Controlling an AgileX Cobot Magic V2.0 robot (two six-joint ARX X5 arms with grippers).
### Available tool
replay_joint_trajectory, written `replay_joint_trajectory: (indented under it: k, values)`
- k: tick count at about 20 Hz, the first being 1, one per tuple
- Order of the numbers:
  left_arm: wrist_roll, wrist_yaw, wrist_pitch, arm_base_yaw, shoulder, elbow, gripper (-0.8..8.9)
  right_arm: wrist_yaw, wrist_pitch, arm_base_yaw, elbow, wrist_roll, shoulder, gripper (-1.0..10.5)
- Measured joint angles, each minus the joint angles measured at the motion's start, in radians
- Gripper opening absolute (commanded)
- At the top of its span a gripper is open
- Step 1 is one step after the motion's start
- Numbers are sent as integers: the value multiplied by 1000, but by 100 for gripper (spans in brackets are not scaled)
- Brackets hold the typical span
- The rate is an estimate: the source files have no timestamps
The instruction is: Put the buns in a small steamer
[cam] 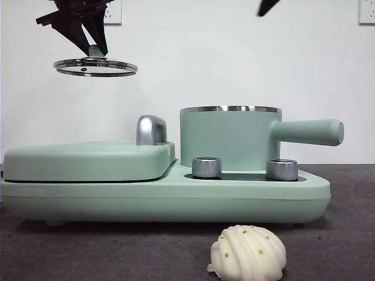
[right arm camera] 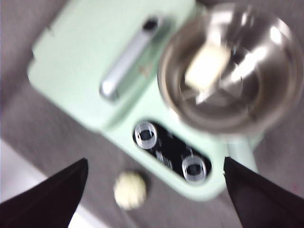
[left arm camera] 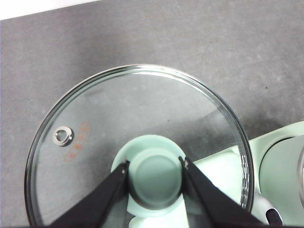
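Nearest the front camera: shell-shaped bun [cam: 248, 253], ridged, green specks, lying on the dark table [cam: 105, 252] just in front of the appliance base [cam: 164, 199]. Not yet in the pot. Right wrist view shows it as a pale round blob [right arm camera: 130, 190] on the table near the two knobs [right arm camera: 169, 153].

Second bun [right arm camera: 205, 66], smooth and pale, already lies inside the small steamer [cam: 229, 139], on the steel floor of the bowl. Image blurred; exact pose cannot be told.

Handling judgement: bun looks soft, light, easily dented. Ridged surface should give some grip, but a hard pinch would likely crush it. Best hold probably across the middle of its body, jaws closing gently.

Steamer: mint-green, steel rim, straight side handle, lid off, mouth open and free to receive.

Left gripper [left arm camera: 155, 167]: jaws pinching the green knob [left arm camera: 155, 178] of the glass lid [left arm camera: 137, 142], one jaw on each side. Front view shows the lid held high and well off to the side of the pot, above the flat griddle cover [cam: 88, 159].

Right gripper [right arm camera: 154, 190]: jaws spread wide, holding nothing, high above the appliance, with the remaining bun between the jaw tips in its view.
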Motion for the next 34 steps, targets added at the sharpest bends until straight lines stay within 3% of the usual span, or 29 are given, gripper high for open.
replay_joint_trajectory:
  k: [3, 5, 8, 15, 23, 29, 34]
  values:
    - [0, 0, 2, 0, 0, 0, 51, 55, 0, 103, -231, 10, -142, 457]
    - [0, 0, 2, 0, 0, 0, 51, 55, 33, 194, -402, 55, -218, 457]
    - [0, 0, 1, 0, 0, 0, 51, 57, 208, 304, -617, 145, -274, 457]
    - [-11, 0, 1, 0, 0, 0, 51, 107, 612, 375, -959, 287, -259, 457]
    - [-11, 0, 1, 0, 0, 0, 51, 122, 713, 358, -996, 315, -118, 454]
    - [-11, 0, 1, 0, 0, 0, 51, 122, 732, 356, -997, 315, -63, 189]
    - [-11, 0, 1, 0, 0, 0, 51, 117, 734, 355, -996, 315, -63, 175]
